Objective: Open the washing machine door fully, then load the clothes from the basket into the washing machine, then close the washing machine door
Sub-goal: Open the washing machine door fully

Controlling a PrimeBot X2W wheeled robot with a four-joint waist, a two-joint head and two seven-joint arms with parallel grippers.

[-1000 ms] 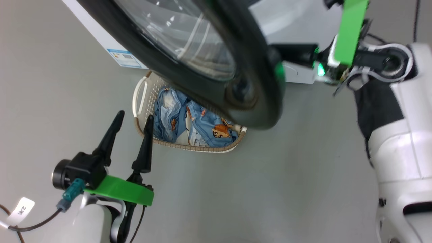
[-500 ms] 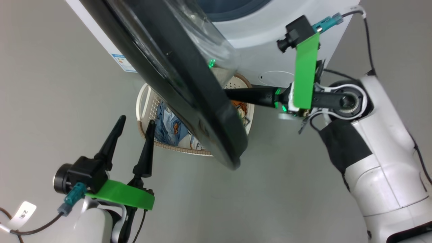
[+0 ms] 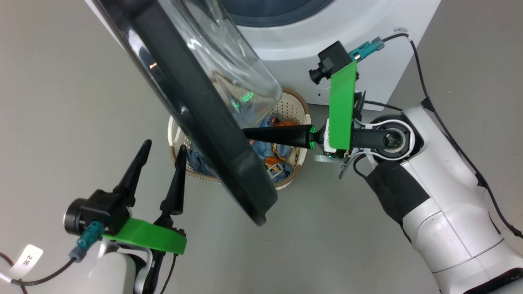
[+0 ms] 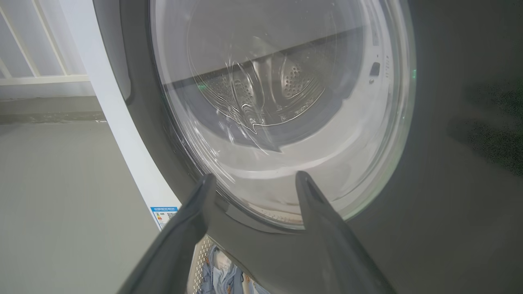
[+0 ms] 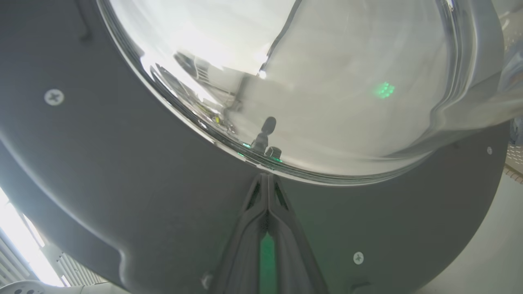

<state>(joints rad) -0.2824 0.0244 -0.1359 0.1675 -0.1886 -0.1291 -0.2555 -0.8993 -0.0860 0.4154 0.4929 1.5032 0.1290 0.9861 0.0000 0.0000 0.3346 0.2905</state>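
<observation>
Grey floor (image 3: 61, 102) spreads beneath the washing machine (image 3: 327, 24), whose washing machine door (image 3: 212, 134) has swung from nearly facing the head camera to almost edge-on. The opening step looks close to finished, though perhaps not fully. Shut tight and holding nothing, the right gripper (image 3: 245, 134) sets its tips against the door's inner face, just under the glass bowl (image 3: 229, 61). On the door's outer side, apart from it, the left gripper (image 3: 163, 145) hangs wide open and empty. Behind the door's lower rim sits the basket (image 3: 292, 108) with the clothes (image 3: 278, 157) inside.
</observation>
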